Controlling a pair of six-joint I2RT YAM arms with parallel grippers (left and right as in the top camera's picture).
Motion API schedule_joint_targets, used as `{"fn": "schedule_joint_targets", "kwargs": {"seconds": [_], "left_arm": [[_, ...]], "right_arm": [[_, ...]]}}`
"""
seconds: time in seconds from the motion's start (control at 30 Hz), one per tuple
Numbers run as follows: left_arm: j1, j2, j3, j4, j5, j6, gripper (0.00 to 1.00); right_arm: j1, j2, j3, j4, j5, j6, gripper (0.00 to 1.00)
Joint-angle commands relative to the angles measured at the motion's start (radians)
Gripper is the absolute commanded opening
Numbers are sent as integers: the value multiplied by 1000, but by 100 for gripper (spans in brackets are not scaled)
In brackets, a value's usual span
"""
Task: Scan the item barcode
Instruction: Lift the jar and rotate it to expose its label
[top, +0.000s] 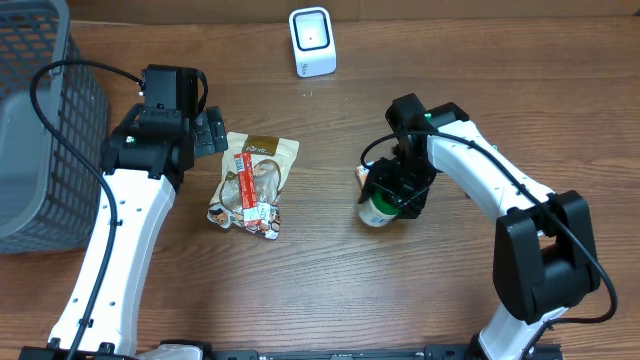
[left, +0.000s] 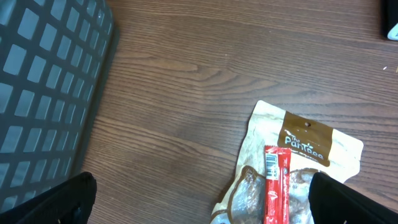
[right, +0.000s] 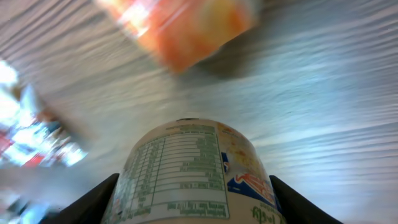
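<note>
Right gripper (top: 389, 199) clamped on the labelled white cup (top: 375, 214) near the table's middle; left gripper (top: 212, 132) fingers wide apart, beside snack pouch (top: 256, 182); scanner (top: 312, 42) at far edge

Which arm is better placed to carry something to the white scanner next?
Probably right: the right hand clasps the white tub, and the scanner stands just beyond it. The left hand hangs open by the snack pouch, holding nothing.

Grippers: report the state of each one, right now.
Left gripper: open, holding nothing.
Right gripper: closed on the cup.
</note>
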Motion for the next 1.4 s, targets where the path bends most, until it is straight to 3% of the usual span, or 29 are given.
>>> {"fn": "schedule_joint_targets", "kwargs": {"seconds": [0.0,0.2,0.6,0.8,1.37], "left_arm": [[0,-5,16,3,-13,-2,100],[0,-5,16,3,-13,-2,100],[0,-5,16,3,-13,-2,100],[0,-5,16,3,-13,-2,100],[0,-5,16,3,-13,-2,100]], "right_arm": [[-2,-27,25,-1,-229,-26,19],[-2,-27,25,-1,-404,-26,28],[-2,-27,25,-30,-546,-26,28],[-2,-27,25,-88,-546,-26,10],[-2,-27,25,-113,-621,47,7]]}}
